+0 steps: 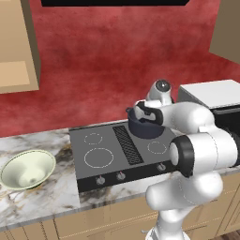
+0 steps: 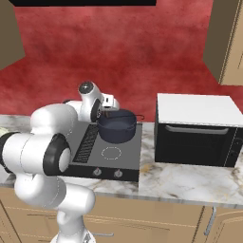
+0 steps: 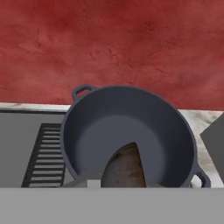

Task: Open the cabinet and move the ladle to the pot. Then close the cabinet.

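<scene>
Glossy white rounded arm (image 1: 197,140), dark joint bands.

No legible text, labels, brands or numbers on any surface in these views.

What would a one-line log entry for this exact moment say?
phase: ladle to pot | ladle: brown bowl end over pot's inside | pot: on cooktop | gripper: at pot's near rim, state unclear | green bowl: on counter

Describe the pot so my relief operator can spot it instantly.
Find the dark cooktop set in the marble counter, left of the black microwave. On its back right burner sits the pot: round, dark blue-grey, two small loop handles. The pale green bowl lies on the counter, off the cooktop.
</scene>
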